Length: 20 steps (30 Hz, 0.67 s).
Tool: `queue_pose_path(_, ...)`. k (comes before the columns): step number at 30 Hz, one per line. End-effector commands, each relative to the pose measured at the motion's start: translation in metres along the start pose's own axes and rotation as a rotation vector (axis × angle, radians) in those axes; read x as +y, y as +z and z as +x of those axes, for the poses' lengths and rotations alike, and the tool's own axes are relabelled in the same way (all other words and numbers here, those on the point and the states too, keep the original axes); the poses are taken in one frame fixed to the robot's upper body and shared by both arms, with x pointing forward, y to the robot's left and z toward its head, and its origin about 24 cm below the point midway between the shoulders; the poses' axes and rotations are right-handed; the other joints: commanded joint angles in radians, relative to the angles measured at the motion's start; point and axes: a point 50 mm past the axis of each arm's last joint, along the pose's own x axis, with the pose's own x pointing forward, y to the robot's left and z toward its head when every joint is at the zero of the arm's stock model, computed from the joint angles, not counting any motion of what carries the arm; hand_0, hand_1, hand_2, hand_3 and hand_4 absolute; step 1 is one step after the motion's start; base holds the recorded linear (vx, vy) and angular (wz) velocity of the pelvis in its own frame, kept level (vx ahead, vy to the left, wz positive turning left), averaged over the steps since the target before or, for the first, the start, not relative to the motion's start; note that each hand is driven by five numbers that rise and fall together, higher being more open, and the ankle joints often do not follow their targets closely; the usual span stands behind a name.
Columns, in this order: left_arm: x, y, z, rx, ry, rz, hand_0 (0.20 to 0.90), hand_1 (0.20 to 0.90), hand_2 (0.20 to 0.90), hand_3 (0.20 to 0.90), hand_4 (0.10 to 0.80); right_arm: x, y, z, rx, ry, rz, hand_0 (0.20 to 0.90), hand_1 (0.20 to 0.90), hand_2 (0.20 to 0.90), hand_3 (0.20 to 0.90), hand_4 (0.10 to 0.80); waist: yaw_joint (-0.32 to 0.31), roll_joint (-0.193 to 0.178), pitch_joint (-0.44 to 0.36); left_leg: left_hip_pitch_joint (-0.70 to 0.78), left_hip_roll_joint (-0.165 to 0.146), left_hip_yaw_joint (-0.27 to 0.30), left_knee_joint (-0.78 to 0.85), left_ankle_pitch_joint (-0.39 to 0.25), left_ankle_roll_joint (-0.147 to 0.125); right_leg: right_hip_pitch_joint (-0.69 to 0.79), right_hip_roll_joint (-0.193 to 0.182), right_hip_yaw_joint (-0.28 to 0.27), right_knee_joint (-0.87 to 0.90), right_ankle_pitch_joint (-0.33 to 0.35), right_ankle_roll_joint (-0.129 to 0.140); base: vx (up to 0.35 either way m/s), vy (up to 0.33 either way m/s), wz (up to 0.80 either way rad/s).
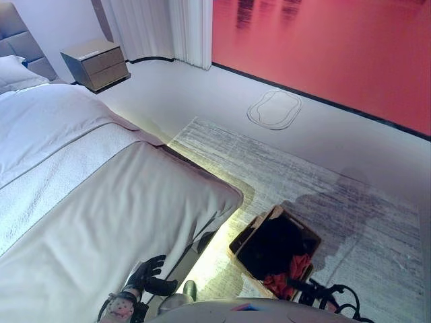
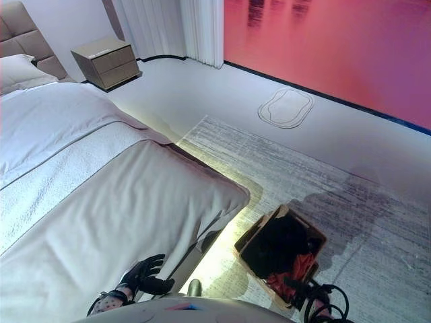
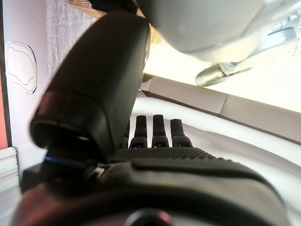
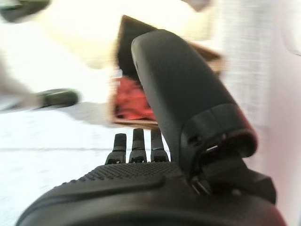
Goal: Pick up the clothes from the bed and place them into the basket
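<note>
Nearest, the left hand (image 1: 145, 274) hangs by the foot corner of the bed (image 1: 101, 222), fingers relaxed and spread, holding nothing. The right hand (image 4: 155, 188) shows in its own wrist view, fingers straight and empty, moving on the near side of the basket (image 1: 306, 232). The left is likely idle because the bed beyond the left hand shows no garments. The clothes (image 1: 286, 269) lie in the basket just past the right hand: a dark heap with crumpled red cloth at its near end. The basket stands open on the rug (image 1: 323, 175), just beside the bed's corner, within easy reach. Farthest beyond is the nightstand (image 1: 97, 62).
</note>
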Motion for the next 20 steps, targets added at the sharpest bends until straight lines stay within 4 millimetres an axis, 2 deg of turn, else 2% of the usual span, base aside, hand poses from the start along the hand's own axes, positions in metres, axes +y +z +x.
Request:
queue_pose_path(1,-0.009,0.024,0.009,-0.106,-0.005,-0.043,0.900,0.900,0.900,0.900,0.800,-0.006,0.002,0.001,0.008,-0.027,-0.092,0.900,0.900,0.900,0.900,0.800,0.019,0.021,0.009,0.084,0.010,0.049,0.007,-0.129,-0.011,-0.071,-0.004,0.031,0.053,0.056,0.034,-0.060,0.029,-0.11)
queue_pose_path(4,-0.014,0.024,0.010,-0.099,-0.016,-0.053,0.900,0.900,0.900,0.900,0.800,-0.002,-0.012,0.000,0.027,0.014,-0.140,0.900,0.900,0.900,0.900,0.800,0.000,0.025,0.010,0.086,0.010,0.056,0.007,-0.131,-0.011,-0.076,0.000,0.045,0.057,0.053,0.034,-0.059,0.044,-0.14)
queue_pose_path(13,-0.011,0.023,0.012,-0.056,-0.034,-0.149,0.900,0.900,0.900,0.900,0.800,0.005,0.004,0.000,-0.055,0.070,-0.185,0.900,0.900,0.900,0.900,0.800,-0.023,0.029,0.013,0.086,0.013,0.068,0.007,-0.130,-0.015,-0.085,0.008,0.067,0.061,0.047,0.031,-0.038,0.029,-0.11)
queue_pose_path(20,-0.011,0.022,0.013,-0.028,-0.046,-0.121,0.900,0.900,0.900,0.900,0.800,0.004,0.008,0.000,-0.058,0.069,-0.187,0.900,0.900,0.900,0.900,0.800,-0.023,0.028,0.012,0.088,0.015,0.066,0.007,-0.129,-0.018,-0.080,0.009,0.065,0.057,0.045,0.029,0.000,0.000,0.00)
